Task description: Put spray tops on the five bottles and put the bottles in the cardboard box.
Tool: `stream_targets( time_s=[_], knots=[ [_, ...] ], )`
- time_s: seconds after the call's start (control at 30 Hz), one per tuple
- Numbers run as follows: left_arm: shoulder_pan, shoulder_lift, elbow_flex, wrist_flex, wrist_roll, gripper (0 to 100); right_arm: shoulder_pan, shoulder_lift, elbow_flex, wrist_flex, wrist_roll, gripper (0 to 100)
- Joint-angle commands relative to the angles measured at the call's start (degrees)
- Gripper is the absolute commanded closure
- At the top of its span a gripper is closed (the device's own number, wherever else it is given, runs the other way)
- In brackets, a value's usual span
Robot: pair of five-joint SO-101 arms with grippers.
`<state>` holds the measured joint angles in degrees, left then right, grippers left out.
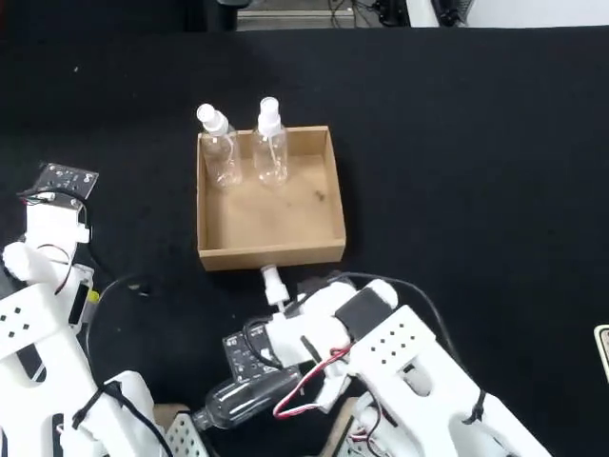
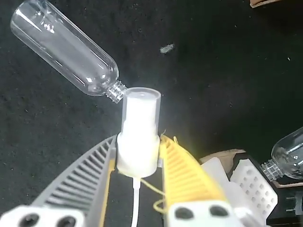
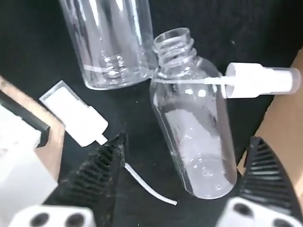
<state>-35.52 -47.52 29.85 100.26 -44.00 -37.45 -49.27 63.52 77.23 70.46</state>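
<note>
Cardboard box (image 1: 271,252), square, shallow and open-topped, at the middle of the black cloth table (image 1: 457,143). Two capped bottles (image 1: 221,152) (image 1: 271,152) of clear plastic with white spray tops stand inside against its far wall.

Left gripper (image 2: 137,142): one grey and one yellow ribbed finger clamped on the collar of a white spray top (image 2: 138,132), whose thin tube hangs between them. Its cap is just beside the threaded open neck of a clear, round bottle (image 2: 66,52) lying on its side.

Right gripper (image 3: 189,142): black ribbed fingers (image 3: 102,175) wide apart, gripping nothing. An open-necked bottle (image 3: 194,137) lies between them. A second bottle (image 3: 111,42) touches its neck. A loose spray top (image 3: 260,80) lies beside its shoulder, tube across the bottle. Another spray top (image 3: 78,118) lies on the cloth with its tube curling.

Right arm (image 1: 400,352), white, lies low from the table's near edge towards the box's near wall. Left arm (image 1: 38,324) is at the near left corner.
</note>
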Motion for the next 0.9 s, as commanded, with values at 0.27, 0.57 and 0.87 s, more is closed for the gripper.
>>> stream_targets(
  time_s=[0.27, 0.57, 0.87],
  knots=[
    [-0.92, 0.26, -0.48, 0.44, -0.26, 97, 0.79, 7.52, 0.48, -5.63, -1.23, 64.9],
    [-0.92, 0.26, -0.48, 0.44, -0.35, 97, 1.14, 22.73, -6.37, -7.47, -2.64, 64.9],
    [-0.75, 0.18, -0.48, 0.44, -0.35, 97, 7.56, 28.53, -7.78, -11.78, -5.01, 76.9]
  ],
)
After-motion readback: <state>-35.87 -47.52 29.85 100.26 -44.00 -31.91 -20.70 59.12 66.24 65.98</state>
